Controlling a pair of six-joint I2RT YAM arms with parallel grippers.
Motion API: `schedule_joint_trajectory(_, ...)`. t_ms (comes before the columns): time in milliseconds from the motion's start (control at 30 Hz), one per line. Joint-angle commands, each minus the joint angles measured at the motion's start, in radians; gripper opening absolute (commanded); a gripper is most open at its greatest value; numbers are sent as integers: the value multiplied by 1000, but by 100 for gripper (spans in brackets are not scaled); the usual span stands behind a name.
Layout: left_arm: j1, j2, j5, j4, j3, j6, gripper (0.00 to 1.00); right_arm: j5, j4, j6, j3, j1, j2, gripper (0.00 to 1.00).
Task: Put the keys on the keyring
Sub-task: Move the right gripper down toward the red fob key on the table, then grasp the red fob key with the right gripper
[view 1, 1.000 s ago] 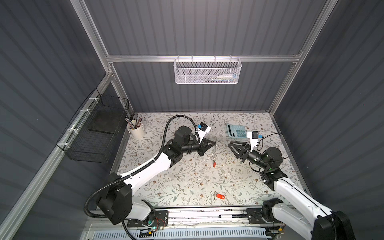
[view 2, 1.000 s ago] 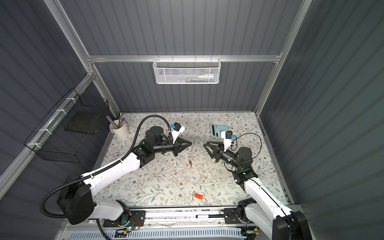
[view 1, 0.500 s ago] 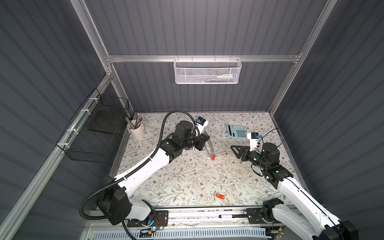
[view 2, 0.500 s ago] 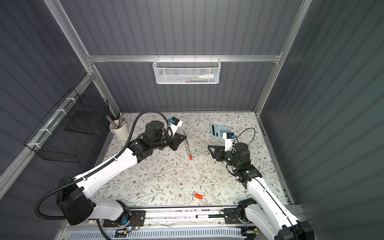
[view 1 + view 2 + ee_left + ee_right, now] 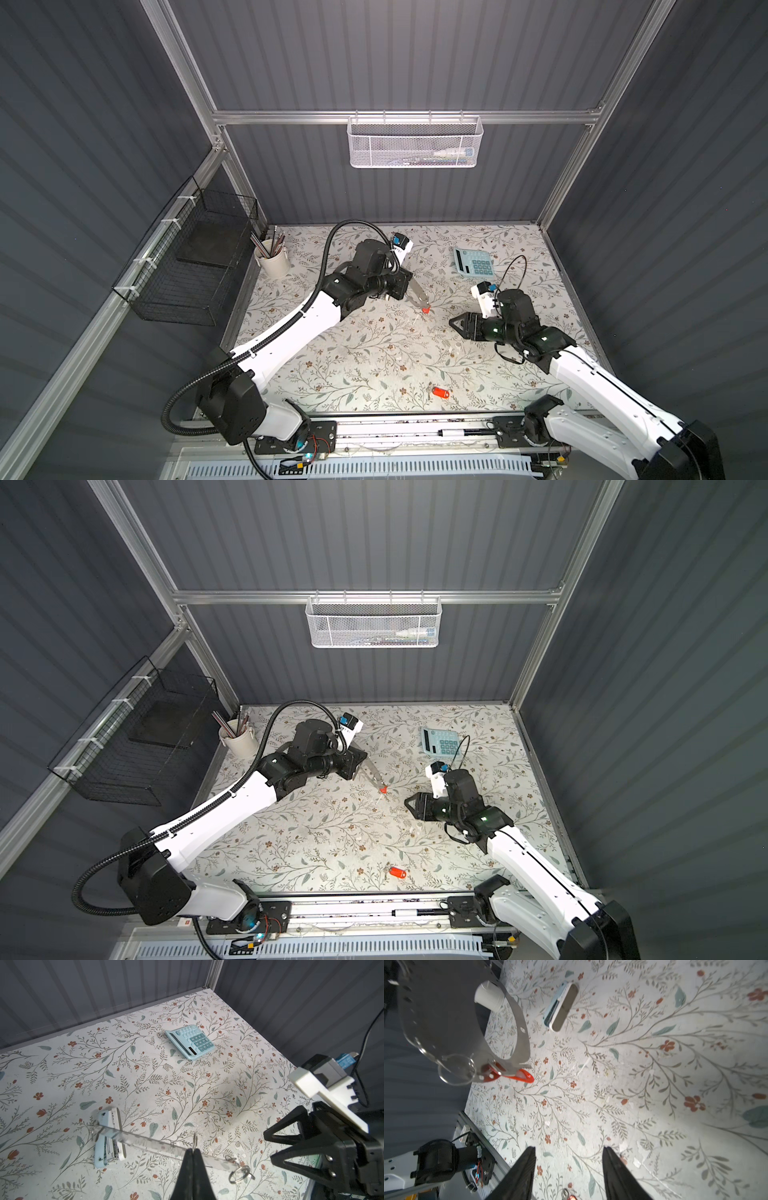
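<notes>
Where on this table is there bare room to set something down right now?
The widest bare patch of the table lies between the left arm, the right hand and the loose key by the front rail. A smaller one runs along the back wall between pencil cup and calculator. Crowded: around the left hand, its keyring and the stapler.

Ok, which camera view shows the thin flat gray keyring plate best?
The right wrist view: the thin flat gray keyring plate faces it, showing its oval opening, rim holes and a red-orange plastic key at its tip. The left wrist view sees the plate edge-on, a strip; both top views show a small sliver.
</notes>
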Motion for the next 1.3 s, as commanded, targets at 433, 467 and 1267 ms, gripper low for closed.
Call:
schedule_joint_trajectory(433, 38, -75, -27, 46, -131, -60, 0, 11, -165, 102, -36, 336, 98, 46)
schedule_joint_trajectory(467, 40, -82, -29, 45, -138, -66, 0, 15, -160, 102, -32, 352, 113, 46)
schedule_joint_trajectory(1267, 44, -210, -7, 65, -257, -128, 0, -6, 23, 1, -10, 460, 417, 32)
